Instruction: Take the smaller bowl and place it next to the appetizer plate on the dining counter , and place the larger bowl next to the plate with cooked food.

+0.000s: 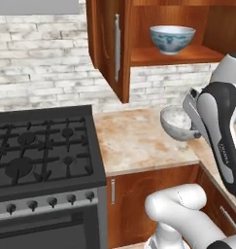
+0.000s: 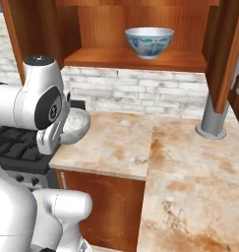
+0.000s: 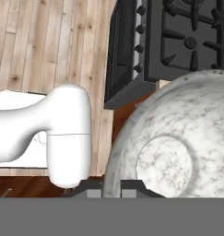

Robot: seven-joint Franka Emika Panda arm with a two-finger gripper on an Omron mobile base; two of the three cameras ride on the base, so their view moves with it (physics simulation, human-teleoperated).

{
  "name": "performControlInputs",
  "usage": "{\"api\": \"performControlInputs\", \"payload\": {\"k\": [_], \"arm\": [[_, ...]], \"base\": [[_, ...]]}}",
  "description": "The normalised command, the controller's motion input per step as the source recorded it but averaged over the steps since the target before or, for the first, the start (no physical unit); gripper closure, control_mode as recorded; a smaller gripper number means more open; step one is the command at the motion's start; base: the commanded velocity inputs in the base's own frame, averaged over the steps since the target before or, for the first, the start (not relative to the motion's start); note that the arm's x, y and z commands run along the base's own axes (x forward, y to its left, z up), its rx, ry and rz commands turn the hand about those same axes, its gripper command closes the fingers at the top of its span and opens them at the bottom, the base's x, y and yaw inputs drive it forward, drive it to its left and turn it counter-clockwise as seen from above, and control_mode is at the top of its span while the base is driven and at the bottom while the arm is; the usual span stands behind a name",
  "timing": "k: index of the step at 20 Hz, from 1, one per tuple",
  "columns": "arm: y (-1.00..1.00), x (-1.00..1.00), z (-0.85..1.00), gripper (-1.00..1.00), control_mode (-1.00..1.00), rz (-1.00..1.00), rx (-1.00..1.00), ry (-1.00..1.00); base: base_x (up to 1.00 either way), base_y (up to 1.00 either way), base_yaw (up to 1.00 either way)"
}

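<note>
The smaller bowl (image 1: 175, 122) (image 2: 75, 124), mottled grey-white, hangs tilted above the worktop beside the stove. My gripper (image 1: 189, 126) (image 2: 62, 134) is shut on its rim. In the hand view the smaller bowl's inside (image 3: 178, 138) with its round bottom looms at the lower right, and my gripper (image 3: 112, 188) pinches the rim at the bottom. The larger bowl (image 1: 172, 38) (image 2: 149, 42), white with a blue-teal pattern, stands upright on the shelf of the open wooden cabinet. Both plates are out of view.
A black stove (image 1: 37, 146) (image 3: 178, 41) sits left of the marbled worktop (image 1: 134, 141) (image 2: 121, 142). The open cabinet door (image 1: 109, 44) juts out over it. A grey post (image 2: 213, 118) stands where the slab turns toward the front right. Wood floor (image 3: 49, 46) lies below.
</note>
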Motion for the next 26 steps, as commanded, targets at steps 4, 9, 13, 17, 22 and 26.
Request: {"api": "performControlInputs", "payload": {"k": [4,9,13,17,22,26], "arm": [[0.00,0.00,0.00,1.00,1.00,0.00,0.00,0.00],[0.00,0.00,0.00,1.00,1.00,0.00,0.00,0.00],[0.00,0.00,0.00,1.00,1.00,0.00,0.00,0.00],[0.00,0.00,0.00,1.00,1.00,0.00,0.00,0.00],[0.00,0.00,0.00,1.00,1.00,0.00,0.00,0.00],[0.00,0.00,0.00,1.00,1.00,0.00,0.00,0.00]], "base": [[-0.63,0.38,0.05],[-0.33,0.24,0.35],[-0.43,0.45,0.56],[-0.54,0.47,0.78],[-0.28,0.52,0.93],[-0.01,0.46,0.99]]}}
